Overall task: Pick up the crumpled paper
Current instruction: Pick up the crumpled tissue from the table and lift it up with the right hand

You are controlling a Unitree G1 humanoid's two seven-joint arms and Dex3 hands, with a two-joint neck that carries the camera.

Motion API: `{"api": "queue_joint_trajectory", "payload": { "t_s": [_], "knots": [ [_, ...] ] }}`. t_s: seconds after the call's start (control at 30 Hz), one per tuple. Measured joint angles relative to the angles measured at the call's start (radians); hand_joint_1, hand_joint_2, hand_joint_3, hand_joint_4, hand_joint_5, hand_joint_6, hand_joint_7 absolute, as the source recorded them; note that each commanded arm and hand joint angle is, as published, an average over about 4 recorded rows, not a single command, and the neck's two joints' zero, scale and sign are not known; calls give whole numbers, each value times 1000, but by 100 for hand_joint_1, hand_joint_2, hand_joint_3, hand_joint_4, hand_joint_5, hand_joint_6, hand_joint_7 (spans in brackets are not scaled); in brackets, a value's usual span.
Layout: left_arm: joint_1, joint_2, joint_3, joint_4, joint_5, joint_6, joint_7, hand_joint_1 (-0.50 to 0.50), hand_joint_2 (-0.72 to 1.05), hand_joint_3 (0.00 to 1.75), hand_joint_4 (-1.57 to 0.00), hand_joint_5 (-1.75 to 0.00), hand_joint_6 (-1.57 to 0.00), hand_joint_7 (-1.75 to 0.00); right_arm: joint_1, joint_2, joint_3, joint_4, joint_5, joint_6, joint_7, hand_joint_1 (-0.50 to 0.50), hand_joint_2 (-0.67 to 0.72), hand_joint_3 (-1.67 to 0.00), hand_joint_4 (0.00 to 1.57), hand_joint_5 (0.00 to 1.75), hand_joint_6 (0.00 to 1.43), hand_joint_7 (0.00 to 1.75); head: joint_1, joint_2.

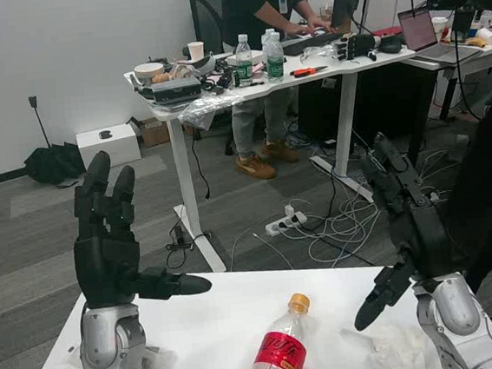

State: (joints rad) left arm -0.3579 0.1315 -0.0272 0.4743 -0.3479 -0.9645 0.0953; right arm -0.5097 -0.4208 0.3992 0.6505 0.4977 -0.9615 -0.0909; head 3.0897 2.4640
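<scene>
Both hands, left hand [108, 250] and right hand [411, 221], are raised with fingers spread and empty, the crumpled paper [399, 348] lying beneath the right wrist (partly hidden), so a blind reach could knock the bottle [282, 348] rolling.

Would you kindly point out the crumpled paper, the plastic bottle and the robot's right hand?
crumpled paper [400, 350], head view, on its white crinkled middle.
plastic bottle [280, 353], head view, on its red label.
right hand [409, 221], head view, on the palm's middle.
</scene>
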Motion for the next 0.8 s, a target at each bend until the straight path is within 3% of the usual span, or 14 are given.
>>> {"api": "queue_joint_trajectory", "payload": {
  "t_s": [0.07,0.1,0.23,0.8],
  "knots": [
    [-24,21,-40,42,-71,0,9,-41,78,0,-52,0,-10,0,18,19,-27,-66,-7,50,0,-48,72,-2,0,0,0,0,-58,-71],
    [-47,41,-75,79,-136,1,19,-41,78,0,-52,0,-10,0,34,38,-51,-126,-15,94,0,-47,71,0,0,0,0,0,-116,-143],
    [-130,110,-188,204,-356,18,67,-41,78,0,-52,0,-10,0,82,114,-130,-337,-48,228,0,-46,71,-2,0,0,0,0,-116,-143],
    [-138,118,-202,219,-378,20,72,-41,78,0,-52,0,-10,0,88,118,-147,-356,-50,245,-1,-46,72,0,0,0,0,0,-115,-147]
  ]
}}
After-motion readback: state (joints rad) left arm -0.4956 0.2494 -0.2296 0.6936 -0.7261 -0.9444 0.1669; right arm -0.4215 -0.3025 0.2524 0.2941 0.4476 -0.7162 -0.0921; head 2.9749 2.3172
